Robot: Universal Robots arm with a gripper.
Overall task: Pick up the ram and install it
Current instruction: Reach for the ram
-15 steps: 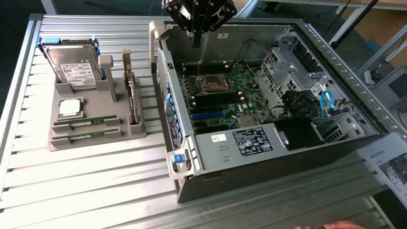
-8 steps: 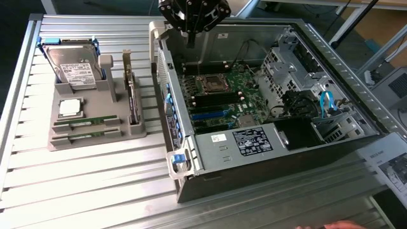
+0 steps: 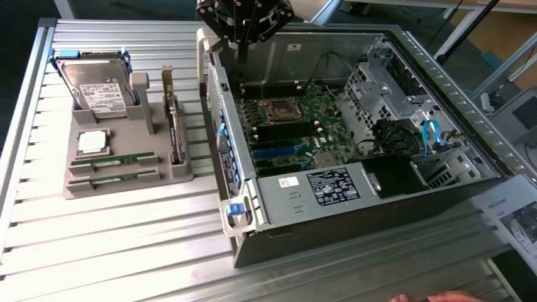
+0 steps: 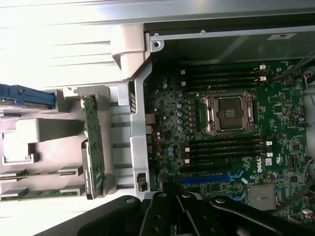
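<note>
Over the rear wall of the open computer case (image 3: 361, 214), fingers (image 3: 241, 47) (image 4: 167, 214) drawn together, clasping nothing, pointed down. Directly beneath the fingers in the wrist view, the green motherboard (image 4: 275, 123), with the square processor socket (image 4: 229, 113) a little way off, black memory slots (image 4: 226, 147) on both sides of that socket, and a blue slot (image 4: 206, 179) closest to the fingertips. Well apart from the fingers, toward the exterior view's left, a grey tray (image 3: 126, 189) on the ribbed metal bench (image 3: 109, 251). Seated lengthwise in a slot of that tray, the ram (image 3: 112, 164), untouched. Just beside it, in the next slot, a second ram stick (image 3: 107, 183). Also in the tray: a square silver processor chip (image 3: 92, 142) lying flat near the sticks, a hard drive (image 3: 97, 88) propped upright at the far end, and an expansion card (image 3: 173, 135) standing on edge along the side closest to the case. Far from the fingers, at the exterior view's bottom edge, a person's hand (image 3: 436, 297).
</note>
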